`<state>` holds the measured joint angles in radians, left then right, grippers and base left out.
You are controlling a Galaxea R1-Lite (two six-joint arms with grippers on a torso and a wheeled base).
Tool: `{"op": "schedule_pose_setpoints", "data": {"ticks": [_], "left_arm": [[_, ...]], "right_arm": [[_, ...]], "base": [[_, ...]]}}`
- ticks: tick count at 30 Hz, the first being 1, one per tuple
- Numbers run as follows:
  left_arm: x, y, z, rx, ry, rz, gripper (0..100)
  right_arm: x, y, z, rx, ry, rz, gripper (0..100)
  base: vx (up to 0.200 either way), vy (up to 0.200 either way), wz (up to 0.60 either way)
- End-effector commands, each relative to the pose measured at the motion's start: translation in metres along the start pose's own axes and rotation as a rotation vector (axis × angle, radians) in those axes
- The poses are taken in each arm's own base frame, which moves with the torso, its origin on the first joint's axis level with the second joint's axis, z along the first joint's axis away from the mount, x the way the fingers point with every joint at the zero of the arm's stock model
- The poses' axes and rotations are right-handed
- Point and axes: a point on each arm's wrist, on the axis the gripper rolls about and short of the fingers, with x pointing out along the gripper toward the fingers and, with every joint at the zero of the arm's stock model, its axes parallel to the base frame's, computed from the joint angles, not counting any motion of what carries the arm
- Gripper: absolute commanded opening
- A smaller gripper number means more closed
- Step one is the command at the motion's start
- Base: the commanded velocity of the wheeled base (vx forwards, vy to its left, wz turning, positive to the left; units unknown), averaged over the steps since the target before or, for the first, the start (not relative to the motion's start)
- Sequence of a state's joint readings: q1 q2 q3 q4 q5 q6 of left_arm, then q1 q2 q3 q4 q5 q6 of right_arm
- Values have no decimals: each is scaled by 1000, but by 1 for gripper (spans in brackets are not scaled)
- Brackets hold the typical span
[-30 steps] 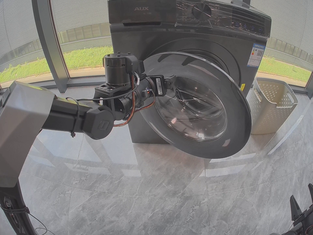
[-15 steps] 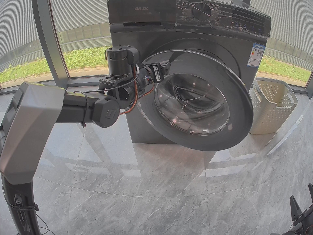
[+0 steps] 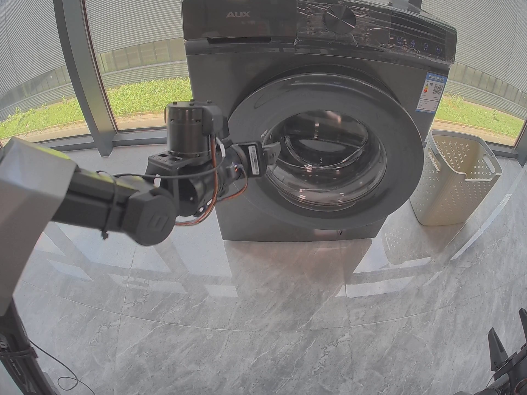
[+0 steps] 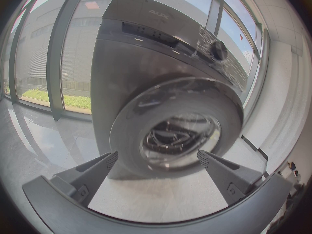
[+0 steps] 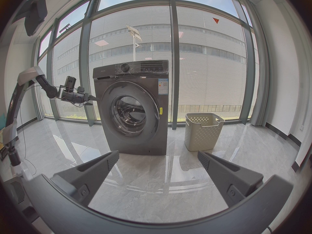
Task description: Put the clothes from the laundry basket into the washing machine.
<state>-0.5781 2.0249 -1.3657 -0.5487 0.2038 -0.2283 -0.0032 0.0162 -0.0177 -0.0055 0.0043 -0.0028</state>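
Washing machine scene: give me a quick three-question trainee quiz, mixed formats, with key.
1. True or false: the door of the washing machine stands wide open.
2. Where is the laundry basket? A) on top of the machine; B) on the floor, to the robot's right of the machine; C) inside the drum.
3. Fill in: beside the door's edge, the left gripper is ___ (open/shut).
Key: 1 false; 2 B; 3 open.

Demo/test hall, prob. office bldg: floor-to-ceiling windows [image 3: 137,56] facing grey block [image 5: 211,59], glossy stone-tile floor [image 3: 263,314], washing machine [image 3: 321,122] freestanding, plastic wrap [image 3: 373,26] on panel, laundry basket [image 3: 458,179] beside.
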Motion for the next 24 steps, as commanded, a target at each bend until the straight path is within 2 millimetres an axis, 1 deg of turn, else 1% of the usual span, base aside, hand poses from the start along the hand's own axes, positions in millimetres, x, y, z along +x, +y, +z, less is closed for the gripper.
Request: {"op": "schedule_pose_setpoints", "data": {"ticks": [1,2,3,4,5,6,7,8,9,13,17,19,21,24], "left_arm": [[-157,20,-9,55,99,-72,100],[-176,28,-13,70,102,-68,100],[-185,31,-16,80,104,-66,100],[-204,38,-20,91,99,-63,100],[-218,44,-24,95,91,-60,100],[-225,46,-25,95,86,-58,100],[-250,56,-32,91,65,-54,100],[-252,56,-33,91,65,-53,100],[-278,69,-41,85,35,-28,100],[-314,91,-50,109,-55,77,100],[-349,99,-63,108,-163,88,100],[-361,102,-72,110,-191,124,100],[-369,105,-80,128,-196,196,100],[-379,107,-92,171,-200,243,100]], "right_arm": [[0,0,-5,0,1,0,100],[0,0,-5,0,1,0,100],[0,0,-5,0,1,0,100],[0,0,-5,0,1,0,100],[0,0,-5,0,1,0,100],[0,0,-5,0,1,0,100],[0,0,-5,0,1,0,100],[0,0,-5,0,1,0,100],[0,0,-5,0,1,0,100],[0,0,-5,0,1,0,100],[0,0,-5,0,1,0,100],[0,0,-5,0,1,0,100],[0,0,-5,0,1,0,100],[0,0,-5,0,1,0,100]], "base": [[0,0,0],[0,0,0],[0,0,0],[0,0,0],[0,0,0],[0,0,0],[0,0,0],[0,0,0],[0,0,0],[0,0,0],[0,0,0],[0,0,0],[0,0,0],[0,0,0]]}}
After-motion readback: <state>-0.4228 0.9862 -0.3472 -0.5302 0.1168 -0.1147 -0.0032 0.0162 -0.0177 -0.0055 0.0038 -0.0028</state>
